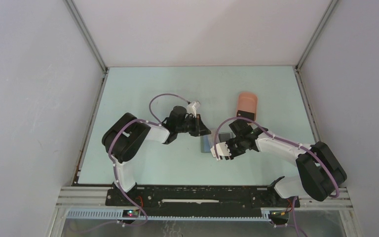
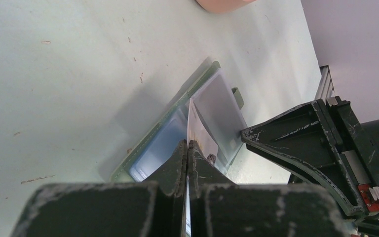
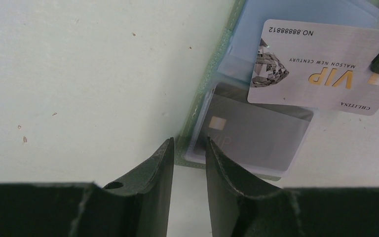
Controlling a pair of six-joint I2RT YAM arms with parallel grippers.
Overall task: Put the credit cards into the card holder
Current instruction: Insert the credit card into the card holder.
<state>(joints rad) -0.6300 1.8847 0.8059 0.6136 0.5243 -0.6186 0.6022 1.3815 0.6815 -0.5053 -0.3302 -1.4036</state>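
Observation:
The grey-green card holder (image 1: 208,144) lies open on the table between both arms. My left gripper (image 2: 188,144) is shut on a silvery credit card (image 2: 200,131), holding it on edge over the holder (image 2: 177,113). In the right wrist view that card (image 3: 321,69) shows gold "VIP" lettering and hangs above the holder's far pocket. A dark grey credit card (image 3: 261,136) sits under the clear near pocket. My right gripper (image 3: 190,143) stands only slightly open, its tips astride the near corner of the holder (image 3: 225,44), with nothing gripped.
A salmon-pink tray (image 1: 247,104) lies just behind the right arm's wrist, and its edge (image 2: 222,4) shows in the left wrist view. Grey walls enclose the pale green table on three sides. The two grippers are close together over the holder.

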